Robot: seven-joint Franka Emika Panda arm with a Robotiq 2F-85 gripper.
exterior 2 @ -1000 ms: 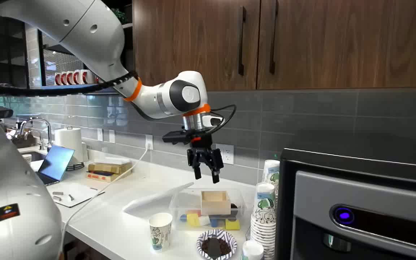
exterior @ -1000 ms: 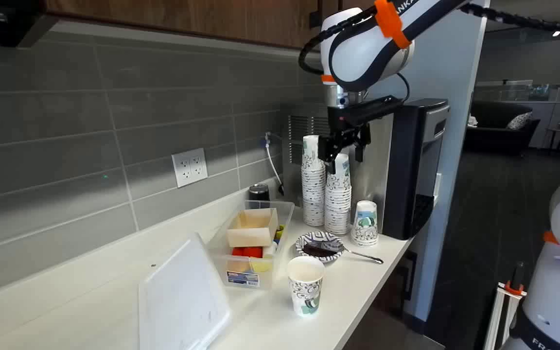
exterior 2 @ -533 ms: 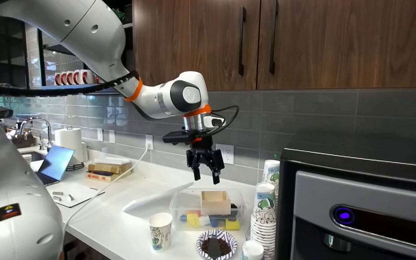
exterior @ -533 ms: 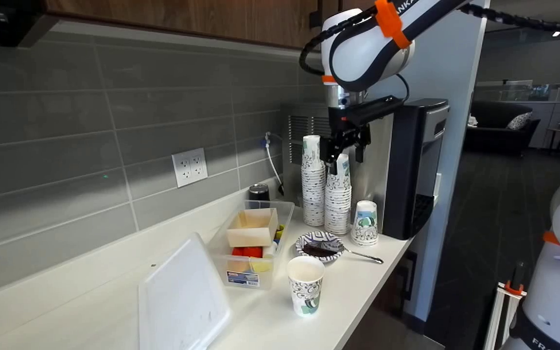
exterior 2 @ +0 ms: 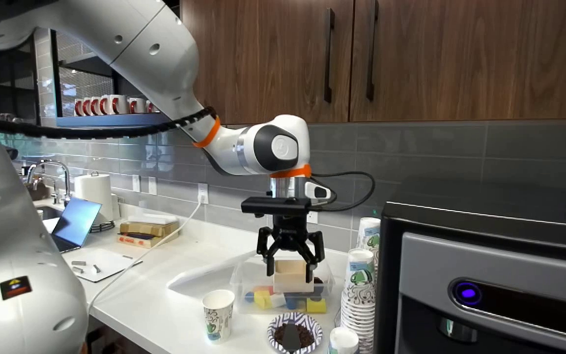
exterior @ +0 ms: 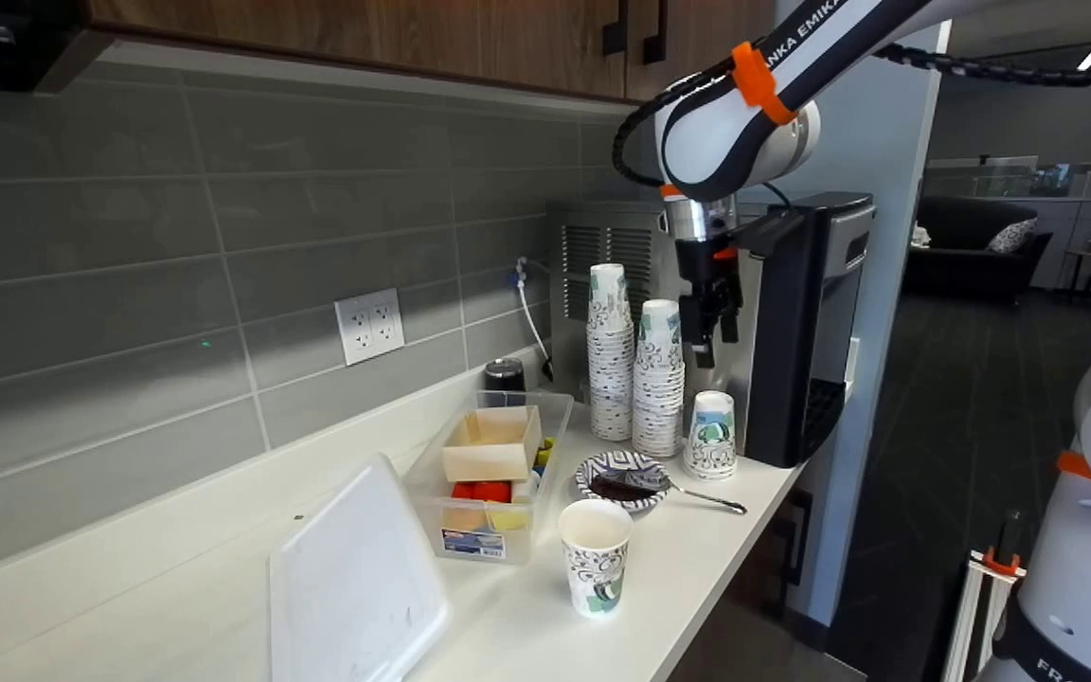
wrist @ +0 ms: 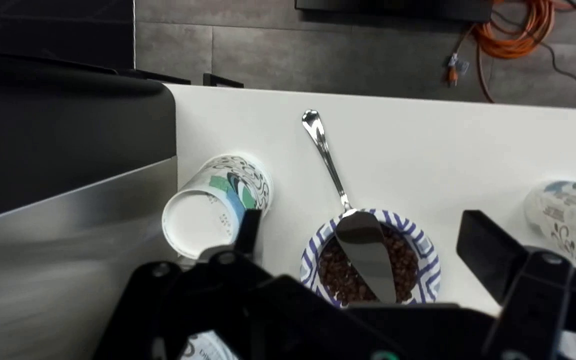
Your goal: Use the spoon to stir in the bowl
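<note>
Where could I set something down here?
Bare counter lies along the front edge between spoon and open cup, and between that cup and the white board. Crowded: around the bowl, near the plastic box and stacked cups.

The claw (exterior 2: 289,270) is black; below it the counter (wrist: 418,155) is plain white, the bowl (wrist: 429,272) white-rimmed with violet-blue geometric stripes around dark brown granules (wrist: 401,257), the spoon (wrist: 358,230) bright silver on its handle and dark brownish grey on its head. Also below the claw, an upturned cup (wrist: 218,205) is white with black scrolls, green and blue patches. Behind the claw, tiles (exterior 2: 229,216) are grey with pale joints; above it, cabinets (exterior 2: 268,59) are grained brown.
</note>
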